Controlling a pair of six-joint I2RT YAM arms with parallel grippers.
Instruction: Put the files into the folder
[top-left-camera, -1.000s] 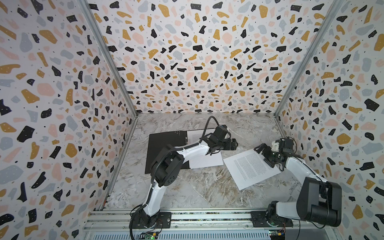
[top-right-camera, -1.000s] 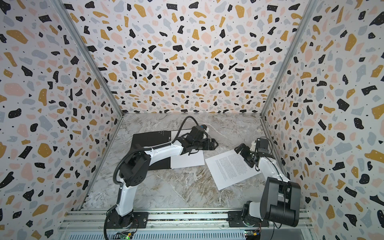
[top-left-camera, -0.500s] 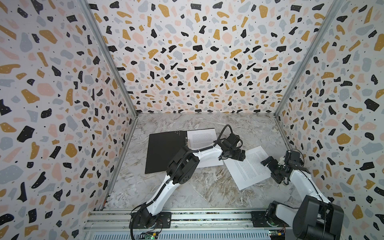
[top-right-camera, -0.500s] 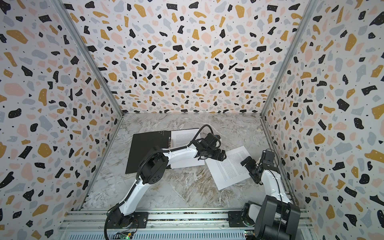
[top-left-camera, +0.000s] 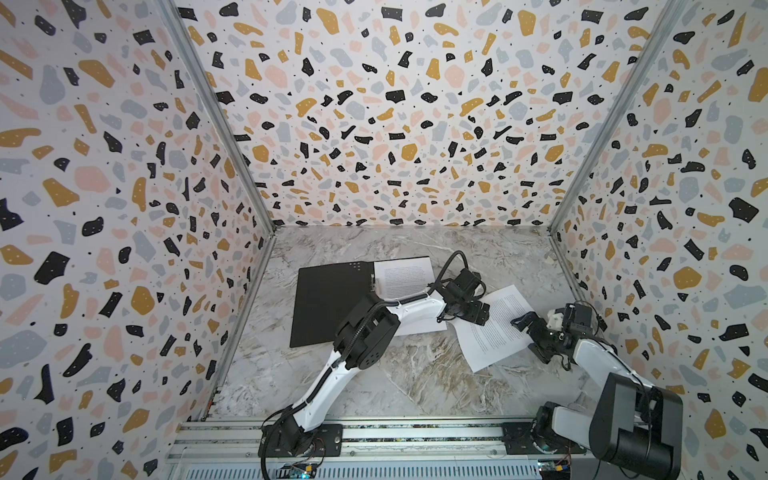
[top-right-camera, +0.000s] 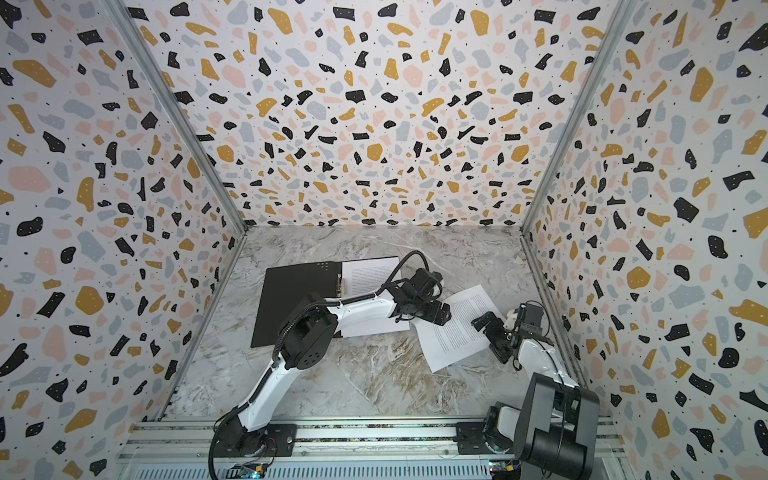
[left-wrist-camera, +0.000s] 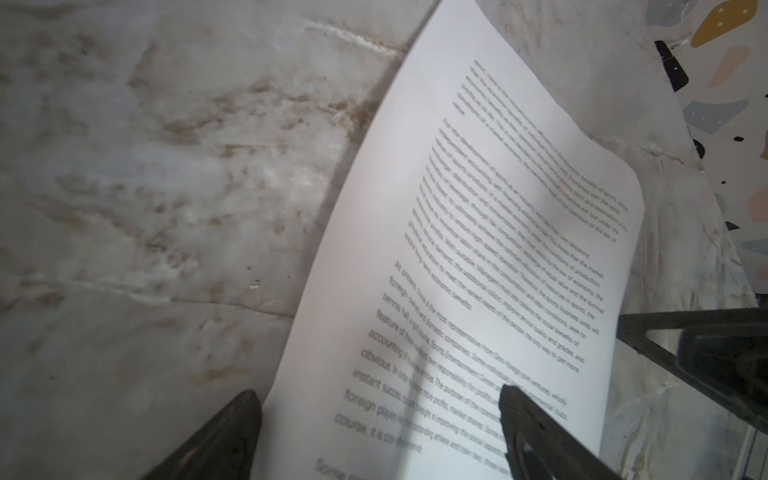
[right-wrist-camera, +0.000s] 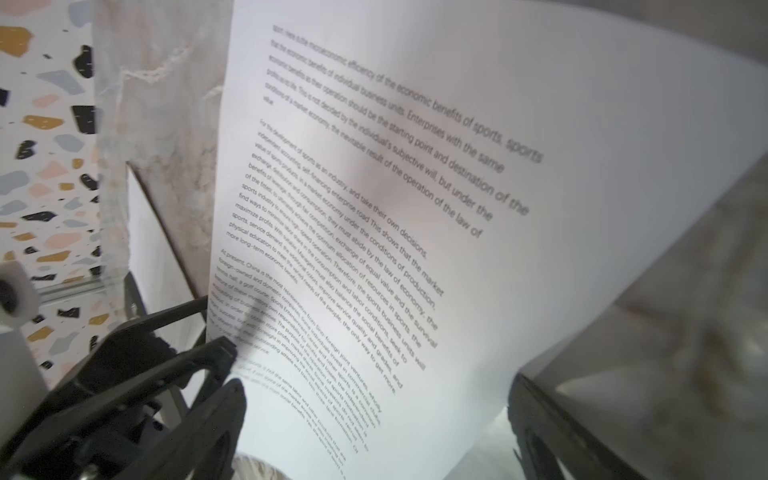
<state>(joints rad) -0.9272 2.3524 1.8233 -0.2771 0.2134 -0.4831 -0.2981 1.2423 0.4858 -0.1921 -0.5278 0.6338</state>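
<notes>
The folder (top-left-camera: 332, 303) (top-right-camera: 297, 305) lies open with its black inside up. One of the files, a printed sheet (top-left-camera: 407, 276) (top-right-camera: 368, 274), rests on its right half. The other printed sheet (top-left-camera: 492, 330) (top-right-camera: 453, 332) (left-wrist-camera: 478, 249) (right-wrist-camera: 415, 187) lies askew on the marble to the right. My left gripper (top-left-camera: 471, 312) (top-right-camera: 434, 312) (left-wrist-camera: 378, 403) hangs open over that sheet's left edge. At the sheet's right edge my right gripper (top-left-camera: 534, 332) (top-right-camera: 492, 334) (right-wrist-camera: 376, 395) is open too, and the paper runs between its fingers, bowed slightly.
The marble floor (top-left-camera: 395, 382) is boxed in by speckled walls on three sides, the right wall (top-left-camera: 665, 291) close behind my right arm. An aluminium rail (top-left-camera: 415, 432) carrying both arm bases runs along the front.
My left gripper has swung right from the folder's sheet to the loose sheet's left edge. My right gripper has drawn back towards the front and now sits at that sheet's right edge.
</notes>
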